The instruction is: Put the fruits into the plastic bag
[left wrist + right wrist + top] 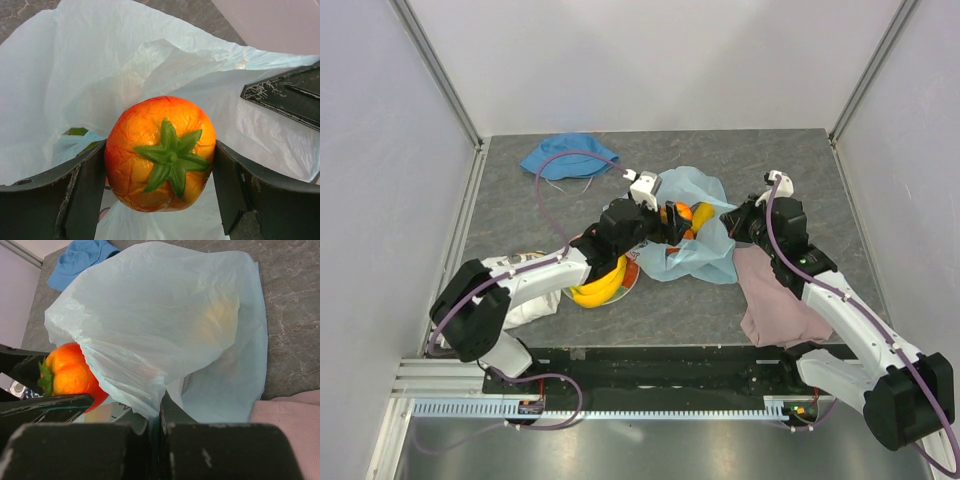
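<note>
Left gripper (159, 172) spread wide, clamping the orange persimmon (150, 135) across its belly, at nine o'clock of the plastic bag (165, 315); looks light, hard, glossy, so mid-body's the spot; right gripper (155, 422) pinched tight on the bag's flimsy rim at three o'clock.

The left gripper (674, 222) and its orange fruit (160, 152) block the bag (705, 255) mouth; the right gripper (732, 220) pinches the bag's right edge. Open table (800, 170) lies beyond the bag and at far right. The hat (568, 157) blocks far left, the cloth (775, 300) near right, the bananas (600, 288) under the left arm (540, 270).
</note>
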Available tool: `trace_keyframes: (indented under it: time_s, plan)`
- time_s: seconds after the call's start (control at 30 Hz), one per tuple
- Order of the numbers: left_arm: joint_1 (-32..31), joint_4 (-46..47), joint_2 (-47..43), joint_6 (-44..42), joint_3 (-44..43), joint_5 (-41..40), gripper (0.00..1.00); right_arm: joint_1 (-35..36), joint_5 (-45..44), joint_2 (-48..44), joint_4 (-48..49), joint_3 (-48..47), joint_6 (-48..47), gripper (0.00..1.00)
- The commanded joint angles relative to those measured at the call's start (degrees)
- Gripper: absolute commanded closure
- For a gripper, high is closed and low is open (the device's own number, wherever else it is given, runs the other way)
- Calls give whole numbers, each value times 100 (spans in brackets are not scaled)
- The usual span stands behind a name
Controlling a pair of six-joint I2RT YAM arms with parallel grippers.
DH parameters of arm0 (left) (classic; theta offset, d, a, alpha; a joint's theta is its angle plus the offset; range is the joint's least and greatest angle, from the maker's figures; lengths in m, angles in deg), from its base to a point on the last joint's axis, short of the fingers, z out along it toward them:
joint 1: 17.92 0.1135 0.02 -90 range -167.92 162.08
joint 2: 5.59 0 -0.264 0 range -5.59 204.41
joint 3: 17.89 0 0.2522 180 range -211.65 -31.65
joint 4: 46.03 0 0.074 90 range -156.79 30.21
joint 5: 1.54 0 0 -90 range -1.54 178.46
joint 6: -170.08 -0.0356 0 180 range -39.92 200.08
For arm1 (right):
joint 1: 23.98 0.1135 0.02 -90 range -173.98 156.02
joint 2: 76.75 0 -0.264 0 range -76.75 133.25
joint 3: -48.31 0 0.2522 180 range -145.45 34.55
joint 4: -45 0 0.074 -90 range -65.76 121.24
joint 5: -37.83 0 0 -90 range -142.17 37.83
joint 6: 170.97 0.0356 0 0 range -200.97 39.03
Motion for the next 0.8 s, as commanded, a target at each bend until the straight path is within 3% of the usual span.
trace_keyframes:
  time_s: [0.0,0.27,0.47,0.53,0.67,0.77]
  plan:
    - [-34,-153,398,-251,-516,197,98,-12,-55,59,188,7,-59,100]
    - [-43,-549,1004,-207,-771,206,97,-12,-64,111,188,-1,-68,100]
    - [-34,-927,1330,-198,-973,354,87,-21,-55,120,188,-1,-59,100]
    - [-43,-954,1427,-181,-1017,434,82,-12,-55,129,188,7,-68,100]
    - [-34,-1015,1488,-163,-1035,479,59,-21,-55,129,188,16,-50,100]
    - [-34,-1015,1453,-172,-1035,453,51,-12,-55,120,188,16,-50,100]
